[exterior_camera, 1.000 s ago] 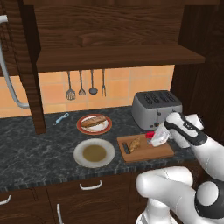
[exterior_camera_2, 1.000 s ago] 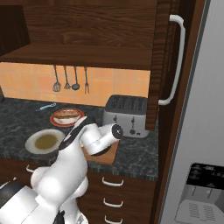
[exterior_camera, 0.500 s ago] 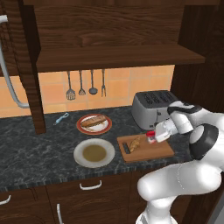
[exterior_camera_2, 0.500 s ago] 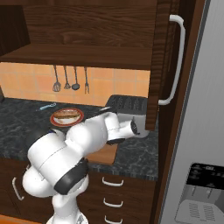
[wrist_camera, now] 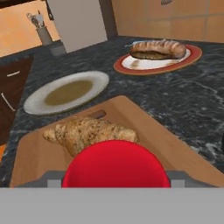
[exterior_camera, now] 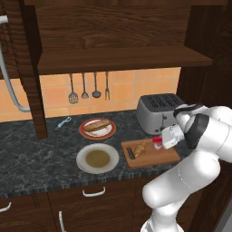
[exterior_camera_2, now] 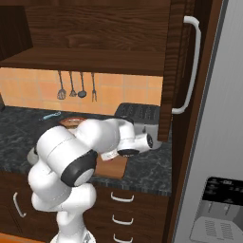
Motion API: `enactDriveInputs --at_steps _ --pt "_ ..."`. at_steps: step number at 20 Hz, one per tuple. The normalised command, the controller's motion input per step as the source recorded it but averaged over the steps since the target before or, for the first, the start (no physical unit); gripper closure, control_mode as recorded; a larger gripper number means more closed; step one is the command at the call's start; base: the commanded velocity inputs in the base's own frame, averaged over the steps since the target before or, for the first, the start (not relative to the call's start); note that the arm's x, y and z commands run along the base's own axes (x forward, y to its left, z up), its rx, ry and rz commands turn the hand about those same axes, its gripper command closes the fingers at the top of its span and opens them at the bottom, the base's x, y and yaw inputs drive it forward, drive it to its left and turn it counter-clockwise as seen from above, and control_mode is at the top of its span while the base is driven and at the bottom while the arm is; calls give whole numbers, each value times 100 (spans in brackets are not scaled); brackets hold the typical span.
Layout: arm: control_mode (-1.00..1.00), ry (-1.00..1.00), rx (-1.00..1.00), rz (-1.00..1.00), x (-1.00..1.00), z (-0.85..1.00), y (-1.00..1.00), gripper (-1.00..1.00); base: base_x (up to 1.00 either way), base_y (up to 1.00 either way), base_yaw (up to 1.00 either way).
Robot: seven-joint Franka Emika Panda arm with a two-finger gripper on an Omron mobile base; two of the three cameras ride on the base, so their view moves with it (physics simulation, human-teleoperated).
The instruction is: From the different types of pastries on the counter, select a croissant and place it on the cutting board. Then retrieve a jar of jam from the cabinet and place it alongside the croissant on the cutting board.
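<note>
We are in the closing step of the task: the small, stubby golden-brown croissant (exterior_camera: 140,148) already lies on the rectangular light-brown wooden cutting board (exterior_camera: 159,158), and the jam is being brought down beside it. The arm's two-finger tool (exterior_camera: 159,142) is clamped on the tiny squat pale jar of jam with its red lid (exterior_camera: 157,142), held at the back of the board, just to the right of the croissant in the left base view. In the hand view the red lid of the jar (wrist_camera: 116,165) sits between the finger tips, with the croissant (wrist_camera: 89,132) just beyond it and board surface (wrist_camera: 157,131) on either side.

We cannot tell whether the jar's base already touches the wood or hangs just above it.

The longer, loaf-like pastry (exterior_camera: 97,125) stays on its red-rimmed plate (exterior_camera: 86,133) on the dark speckled stone tabletop (exterior_camera: 36,154), and a white plate with a brownish pool (exterior_camera: 97,158) lies left of the board; a grey toaster (exterior_camera: 158,111) stands behind it.

Next, we judge, the jar should be lowered until it stands on the board, clear of the croissant, then the tool spread and lifted straight off without tipping the jar.
</note>
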Motion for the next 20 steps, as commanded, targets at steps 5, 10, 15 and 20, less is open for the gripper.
enactDriveInputs --at_steps 5,10,15,20 --pt "-100 -14 0 0 0 -12 2 -100 0 0 0" --pt "-100 0 0 1 0 31 0 -100 0 0 0" --pt "-100 -1 0 0 -2 64 0 -100 0 0 0" --pt "-100 -27 2 2 -62 44 0 -100 0 0 0"
